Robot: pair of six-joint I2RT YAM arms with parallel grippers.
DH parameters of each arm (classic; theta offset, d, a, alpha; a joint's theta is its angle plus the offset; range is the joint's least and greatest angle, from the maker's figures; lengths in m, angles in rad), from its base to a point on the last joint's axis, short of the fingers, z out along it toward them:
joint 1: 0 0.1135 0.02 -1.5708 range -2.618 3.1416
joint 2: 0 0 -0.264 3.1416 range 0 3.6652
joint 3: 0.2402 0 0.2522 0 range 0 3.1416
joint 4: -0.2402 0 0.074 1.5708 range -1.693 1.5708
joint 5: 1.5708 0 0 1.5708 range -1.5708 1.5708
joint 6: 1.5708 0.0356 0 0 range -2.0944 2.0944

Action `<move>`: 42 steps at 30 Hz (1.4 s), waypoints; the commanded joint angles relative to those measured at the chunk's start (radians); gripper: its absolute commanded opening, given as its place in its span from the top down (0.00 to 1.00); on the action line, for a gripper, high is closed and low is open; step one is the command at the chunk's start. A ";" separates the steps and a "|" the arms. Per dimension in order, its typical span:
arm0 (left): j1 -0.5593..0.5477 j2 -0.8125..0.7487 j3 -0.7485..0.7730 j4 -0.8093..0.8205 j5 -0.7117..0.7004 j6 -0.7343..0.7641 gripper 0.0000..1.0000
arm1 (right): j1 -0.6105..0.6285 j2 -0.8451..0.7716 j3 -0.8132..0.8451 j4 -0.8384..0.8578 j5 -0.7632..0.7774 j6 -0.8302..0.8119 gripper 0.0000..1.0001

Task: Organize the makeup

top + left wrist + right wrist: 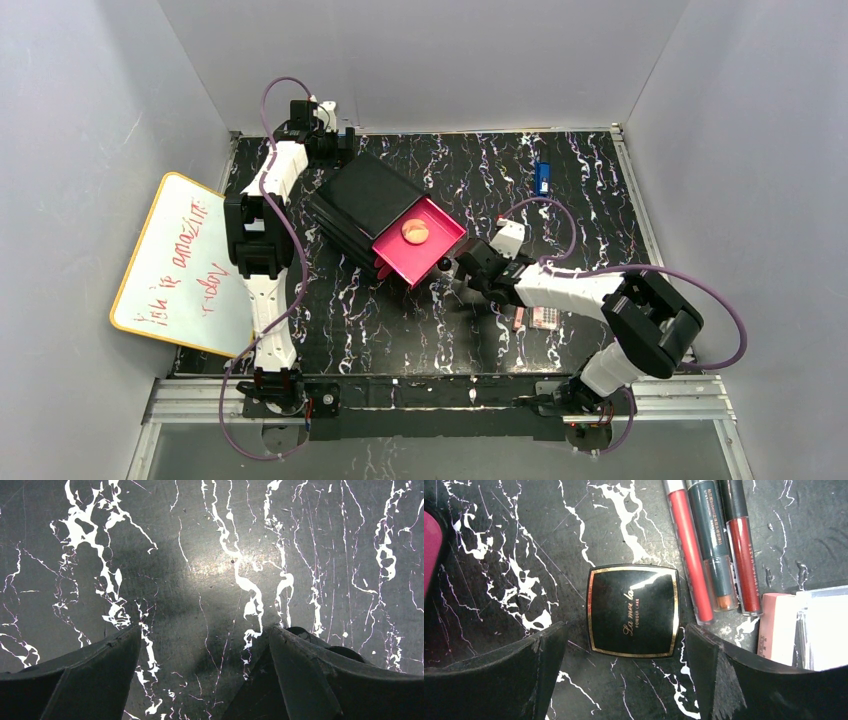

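A small black compact (633, 611) with gold trim lies flat on the marble table. My right gripper (624, 630) is open above it, one finger at each side of its near edge, not touching. Three sticks lie just right of the compact: a red one (689, 550), a dark one (711, 540) and a dark-red one (740, 545). A pink stick (776, 627) and the pale palette (824, 630) lie further right. The peach disc (414, 232) sits in the open pink drawer (440, 225). My left gripper (205, 630) is open and empty over bare table.
The black box (360, 195) stands at centre left with its drawer pulled out toward my right gripper (455, 268). A small blue object (542, 177) lies at the back right. A whiteboard (185, 265) leans at the left. My left gripper (335, 140) is at the back left corner.
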 commanded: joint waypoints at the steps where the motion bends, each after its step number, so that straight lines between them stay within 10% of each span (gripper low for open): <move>1: -0.007 -0.001 0.037 -0.032 0.010 0.017 0.03 | -0.010 0.006 0.004 0.000 0.045 0.000 0.07; 23: -0.014 0.009 0.044 -0.044 0.000 0.027 0.02 | -0.013 0.073 -0.040 0.031 0.018 0.004 0.38; 42: -0.030 0.015 0.051 -0.052 -0.006 0.029 0.02 | -0.011 -0.409 0.235 -0.360 0.186 -0.280 0.44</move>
